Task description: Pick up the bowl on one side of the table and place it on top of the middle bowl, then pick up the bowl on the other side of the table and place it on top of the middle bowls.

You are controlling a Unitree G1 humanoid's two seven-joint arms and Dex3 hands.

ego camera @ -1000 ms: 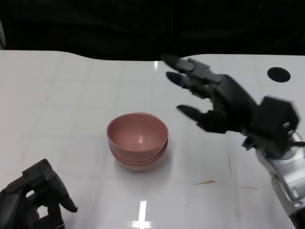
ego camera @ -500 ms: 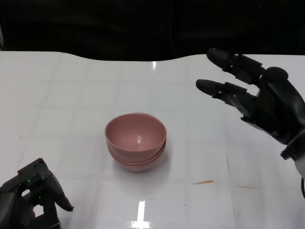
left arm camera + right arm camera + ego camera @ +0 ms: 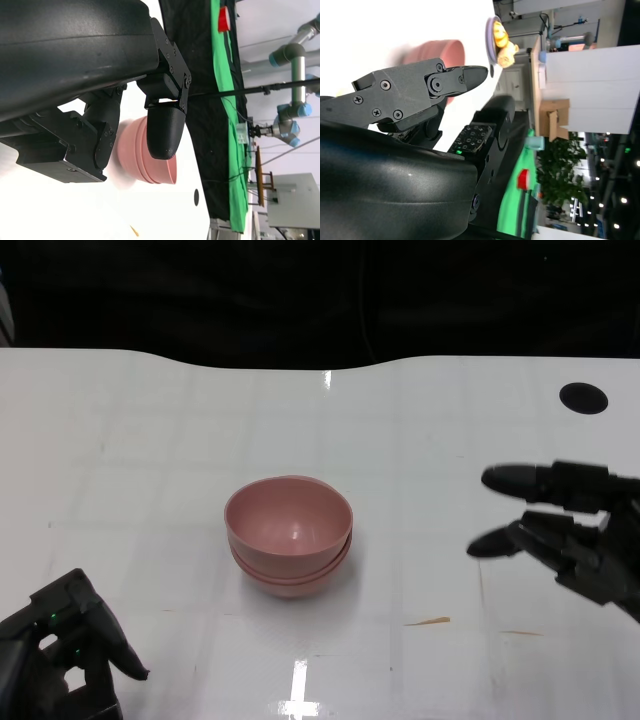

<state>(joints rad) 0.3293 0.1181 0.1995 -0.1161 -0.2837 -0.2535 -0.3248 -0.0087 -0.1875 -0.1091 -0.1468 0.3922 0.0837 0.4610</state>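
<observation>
Head view first, nearest edge of the white table [image 3: 150, 440]: the left hand [image 3: 60, 655] sits low at the front left corner, fingers curled in on themselves with nothing inside them, a small green light glowing on its back. Across on the right, the right hand [image 3: 570, 535] hangs above the tabletop at the picture's edge, its fingers [image 3: 515, 478] stretched out and spread apart, pointing toward the middle, holding nothing. A thin orange streak [image 3: 428, 621] marks the table between that hand and the front edge.

Move in toward the centre and there are the pink bowls [image 3: 288, 534], nested one inside another in a single upright stack, rims showing as layered bands down the side. Both hands are well apart from the stack. From the left wrist view the same pink stack [image 3: 150, 160] shows beyond a curled fingertip [image 3: 164, 132], not touching it. The right wrist view catches a blurred patch of pink [image 3: 437, 50] past that hand's extended fingers.

Further back, near the far right corner, a round black hole [image 3: 584, 397] sits in the tabletop, and behind the table's far edge everything drops into a dark backdrop [image 3: 300, 290].
</observation>
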